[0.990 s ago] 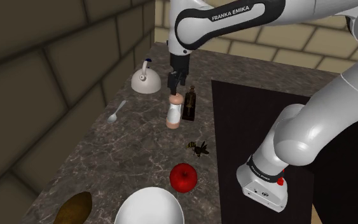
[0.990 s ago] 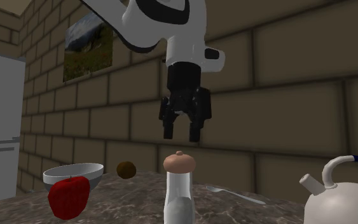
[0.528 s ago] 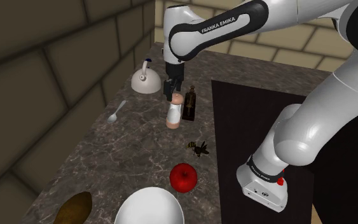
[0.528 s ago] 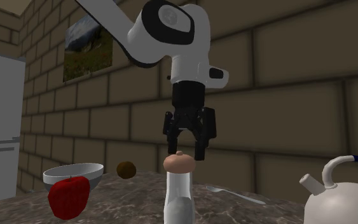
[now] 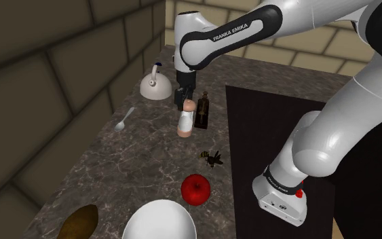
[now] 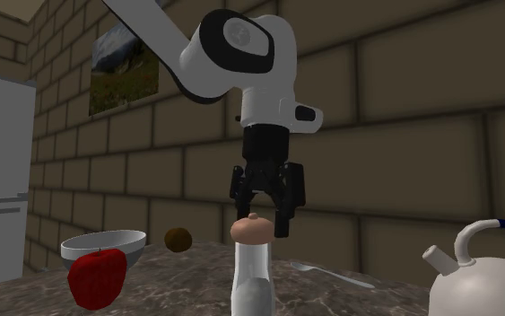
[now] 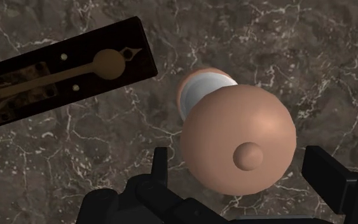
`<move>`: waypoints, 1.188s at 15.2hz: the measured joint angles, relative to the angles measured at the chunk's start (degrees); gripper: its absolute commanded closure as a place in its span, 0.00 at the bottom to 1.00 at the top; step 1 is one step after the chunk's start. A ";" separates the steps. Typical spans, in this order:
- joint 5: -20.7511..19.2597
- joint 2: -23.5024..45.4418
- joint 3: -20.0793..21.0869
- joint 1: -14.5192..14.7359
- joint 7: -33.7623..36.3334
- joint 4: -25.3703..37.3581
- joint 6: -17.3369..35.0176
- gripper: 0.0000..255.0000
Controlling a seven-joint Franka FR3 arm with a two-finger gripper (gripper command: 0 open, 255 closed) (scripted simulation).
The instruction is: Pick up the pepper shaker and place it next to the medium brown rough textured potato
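Pepper shaker (image 7: 238, 140), pale-bodied with rounded tan cap, is straddled by the all-black gripper (image 6: 261, 215), fingers spread apart, ready for clasping.

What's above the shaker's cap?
The black gripper, fingers open either side of the white shaker's tan knobbed cap, not touching. In the wrist view, the cap partly hides the base.

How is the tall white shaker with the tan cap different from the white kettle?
The tan-capped white shaker is tall and slim; the white domed kettle is squat. The kettle has a spout and handle; the shaker has neither. Both stand on the dark marbled counter.
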 measured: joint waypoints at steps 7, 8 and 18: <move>0.00 0.01 0.00 0.00 0.01 0.03 0.03 1.00; 0.00 0.01 0.01 0.01 0.01 0.04 0.02 1.00; 0.09 -1.86 0.01 0.03 -0.03 2.81 -4.64 1.00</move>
